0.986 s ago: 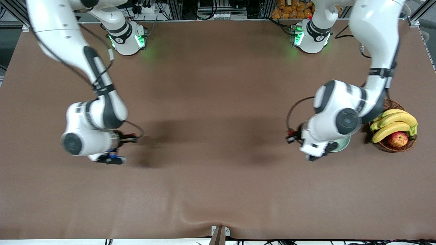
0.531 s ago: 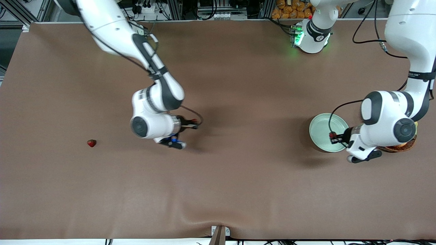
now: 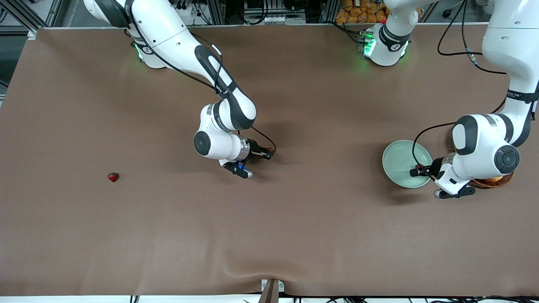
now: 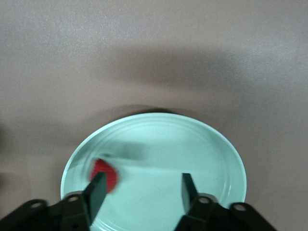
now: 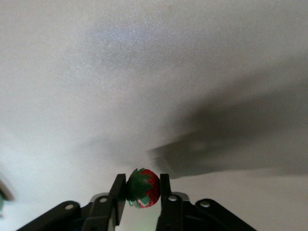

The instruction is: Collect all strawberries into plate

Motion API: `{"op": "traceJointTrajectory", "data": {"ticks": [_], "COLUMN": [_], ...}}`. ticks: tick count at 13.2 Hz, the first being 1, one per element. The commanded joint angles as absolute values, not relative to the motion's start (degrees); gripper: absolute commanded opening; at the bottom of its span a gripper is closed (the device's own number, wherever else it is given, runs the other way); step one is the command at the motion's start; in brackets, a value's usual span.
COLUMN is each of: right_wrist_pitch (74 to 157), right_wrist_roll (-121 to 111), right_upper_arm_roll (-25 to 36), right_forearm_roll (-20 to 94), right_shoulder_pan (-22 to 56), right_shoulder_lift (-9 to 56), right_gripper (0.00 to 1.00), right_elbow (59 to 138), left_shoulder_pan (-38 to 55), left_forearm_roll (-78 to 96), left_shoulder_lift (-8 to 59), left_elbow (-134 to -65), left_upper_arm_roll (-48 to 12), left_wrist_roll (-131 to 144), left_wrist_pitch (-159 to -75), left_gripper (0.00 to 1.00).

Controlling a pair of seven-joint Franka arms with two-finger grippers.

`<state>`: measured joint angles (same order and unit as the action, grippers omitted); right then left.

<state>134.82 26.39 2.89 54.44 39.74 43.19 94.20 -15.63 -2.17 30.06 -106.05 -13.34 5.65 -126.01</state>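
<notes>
Over the plate (image 3: 406,163) at mid-right, the left gripper (image 4: 142,190) has just spread its fingers, dropping a strawberry (image 4: 106,174) in, while the right gripper (image 5: 139,190), pinching another berry (image 5: 143,187), crosses frame centre; a third strawberry (image 3: 113,177) waits lower left

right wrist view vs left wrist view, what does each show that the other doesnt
Only the right wrist view shows the right gripper, its jaws shut on a strawberry with a green leafy top, over bare brown table.

Only the left wrist view shows more than a sliver of the pale green plate and the left gripper over it, jaws open, with a blurred red strawberry in the plate beside one jaw.

Both show the brown tabletop, an arm's shadow on it, and one red berry.
</notes>
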Motion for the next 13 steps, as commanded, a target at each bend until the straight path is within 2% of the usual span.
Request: {"op": "traceJointTrajectory", "data": {"ticks": [1, 3, 5, 7, 9, 11, 13], "right_wrist_pitch": [134.2, 132.6, 127.2, 121.1, 120.3, 119.2, 119.1], "right_wrist_roll": [27.7, 27.9, 27.6, 27.5, 26.7, 20.6, 9.7], "right_upper_arm_roll": [3.5, 3.6, 5.4, 7.6, 7.6, 7.3, 7.3], "right_forearm_roll": [56.5, 55.8, 53.0, 40.9, 24.7, 14.1, 11.8], "right_shoulder_pan": [36.9, 33.4, 29.1, 24.2, 19.1, 14.4, 9.6], "right_shoulder_lift": [42.0, 40.0, 37.0, 34.7, 33.2, 33.1, 33.0], "right_gripper": [0.99, 1.0, 1.0, 1.0, 1.0, 1.0, 1.0], "right_elbow": [94.3, 95.4, 96.5, 96.3, 96.1, 96.0, 95.9], "left_shoulder_pan": [-16.1, -15.9, -15.7, -15.4, -13.5, -7.5, -0.6], "left_forearm_roll": [-0.5, 1.7, 2.7, 2.7, 2.6, 2.6, 2.2], "left_shoulder_lift": [26.6, 24.1, 23.1, 23.3, 24.2, 26.5, 29.6], "left_elbow": [-106.4, -105.8, -105.6, -105.4, -104.9, -102.1, -99.5], "left_upper_arm_roll": [-14.4, -16.9, -20.7, -26.4, -30.8, -31.2, -31.0], "left_wrist_roll": [5.7, 7.2, 12.5, 24.3, 33.7, 40.1, 48.8], "left_wrist_pitch": [-124.6, -121.2, -119.8, -119.3, -119.9, -120.1, -122.5], "left_gripper": [1.0, 1.0, 1.0, 1.0, 1.0, 1.0, 1.0]}}
